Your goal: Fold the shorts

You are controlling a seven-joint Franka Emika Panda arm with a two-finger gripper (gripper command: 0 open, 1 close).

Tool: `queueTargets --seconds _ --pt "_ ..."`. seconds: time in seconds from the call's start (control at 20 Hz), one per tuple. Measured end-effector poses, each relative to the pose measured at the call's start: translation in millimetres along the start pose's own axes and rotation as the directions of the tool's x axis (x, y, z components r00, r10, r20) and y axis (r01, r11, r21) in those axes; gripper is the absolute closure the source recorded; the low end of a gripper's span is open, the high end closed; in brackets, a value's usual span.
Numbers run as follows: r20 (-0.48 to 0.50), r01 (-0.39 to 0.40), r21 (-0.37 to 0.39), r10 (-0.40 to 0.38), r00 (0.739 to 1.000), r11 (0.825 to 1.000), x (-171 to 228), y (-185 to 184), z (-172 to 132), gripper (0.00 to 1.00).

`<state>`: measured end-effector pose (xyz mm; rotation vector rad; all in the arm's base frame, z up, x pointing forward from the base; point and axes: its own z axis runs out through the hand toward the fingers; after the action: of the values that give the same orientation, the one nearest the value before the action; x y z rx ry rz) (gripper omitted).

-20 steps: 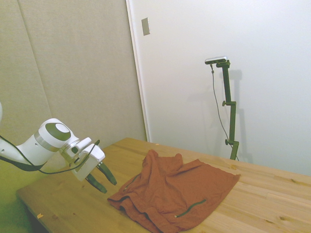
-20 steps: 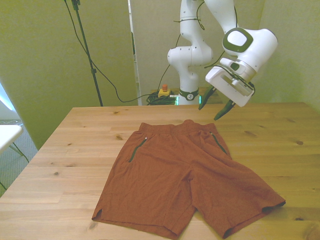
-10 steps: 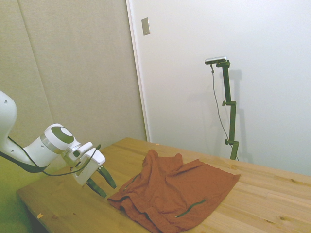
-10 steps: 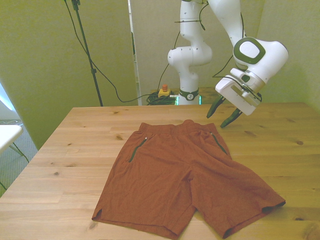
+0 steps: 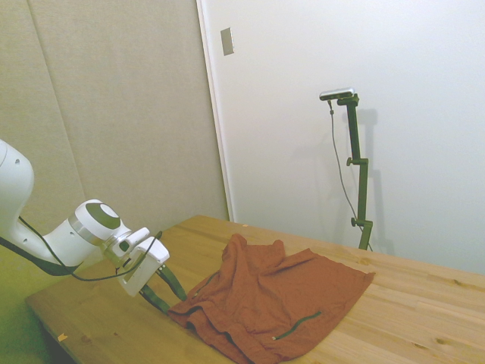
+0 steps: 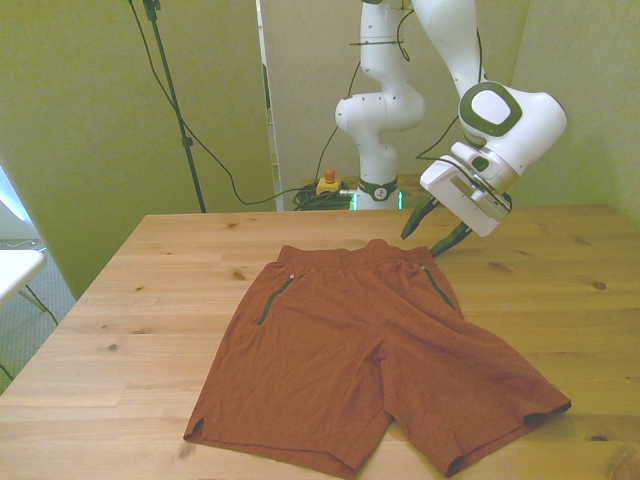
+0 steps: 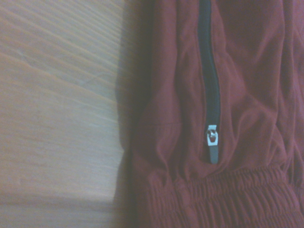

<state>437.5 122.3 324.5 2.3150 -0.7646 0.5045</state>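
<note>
Beside shorts (image 5: 265,303) waistband: jaws' tips.

A robotics lab, by the look of it: a white arm (image 6: 400,90) bolted behind a plain wooden surface (image 6: 120,330), loose black cables (image 6: 210,150) trailing past a red stop button (image 6: 328,176), bare padded wall panels (image 5: 114,114) and a blank white wall (image 5: 424,91).

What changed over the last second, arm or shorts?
The gripper came down, swung out toward the front view's right and then back in, and now sits open just off the waistband corner of the shorts on the front view's right. Nothing was grasped. The shorts lie spread flat on the table exactly as before, both pocket zippers in the same place.
</note>
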Motion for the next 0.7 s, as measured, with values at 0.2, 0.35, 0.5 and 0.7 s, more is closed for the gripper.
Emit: queueTargets --seconds 0.2,0.35,0.5,0.7 --pt "-0.004 -0.011 -0.018 0.011 1.000 1.000 4.4 6.0 9.0 1.00" --pt "-0.003 -0.021 -0.029 0.021 1.000 0.999 8.6 10.7 16.6 1.00" --pt "-0.002 -0.023 -0.029 0.023 1.000 0.999 8.9 11.0 17.5 1.00" --pt "0.004 -0.019 -0.025 0.019 1.000 1.000 6.5 9.7 20.4 1.00"
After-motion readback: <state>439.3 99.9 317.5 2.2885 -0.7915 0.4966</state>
